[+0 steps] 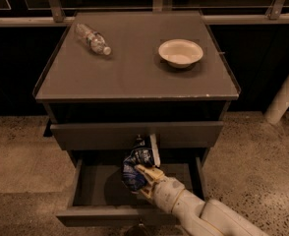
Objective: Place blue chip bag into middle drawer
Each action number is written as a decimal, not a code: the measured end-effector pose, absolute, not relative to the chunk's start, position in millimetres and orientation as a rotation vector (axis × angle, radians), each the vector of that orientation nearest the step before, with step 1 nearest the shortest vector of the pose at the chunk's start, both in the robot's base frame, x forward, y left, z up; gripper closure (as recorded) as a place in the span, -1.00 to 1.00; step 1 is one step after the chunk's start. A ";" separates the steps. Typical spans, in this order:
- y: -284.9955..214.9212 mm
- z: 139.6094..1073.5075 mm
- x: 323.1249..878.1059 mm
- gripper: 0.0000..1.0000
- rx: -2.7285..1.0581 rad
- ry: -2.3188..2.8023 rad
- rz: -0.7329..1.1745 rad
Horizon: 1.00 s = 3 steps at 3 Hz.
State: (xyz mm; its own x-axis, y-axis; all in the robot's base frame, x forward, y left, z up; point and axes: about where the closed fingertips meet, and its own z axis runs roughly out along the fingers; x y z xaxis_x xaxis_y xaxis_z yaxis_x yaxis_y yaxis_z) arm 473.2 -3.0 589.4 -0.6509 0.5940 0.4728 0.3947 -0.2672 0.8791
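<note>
The blue chip bag (136,162), crumpled dark-blue foil with white patches, hangs upright inside the opening of the middle drawer (98,188). That drawer is pulled out, its grey floor bare on the left. My gripper (144,175) reaches in from the lower right and is shut on the bag's lower right side. The bag's top sits in front of the lower part of the shut upper drawer's face. I cannot tell whether the bag touches the drawer floor.
On the cabinet top (134,77) lie a clear plastic water bottle (92,39) at the back left and a white bowl (180,52) at the back right. A white post (287,95) stands at the right. Speckled floor surrounds the cabinet.
</note>
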 end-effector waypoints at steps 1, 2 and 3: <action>3.5 564.7 465.0 1.00 1.351 1.828 2.043; 2.9 542.7 463.4 1.00 1.427 1.902 1.953; -9.6 528.5 476.1 1.00 1.436 1.983 1.831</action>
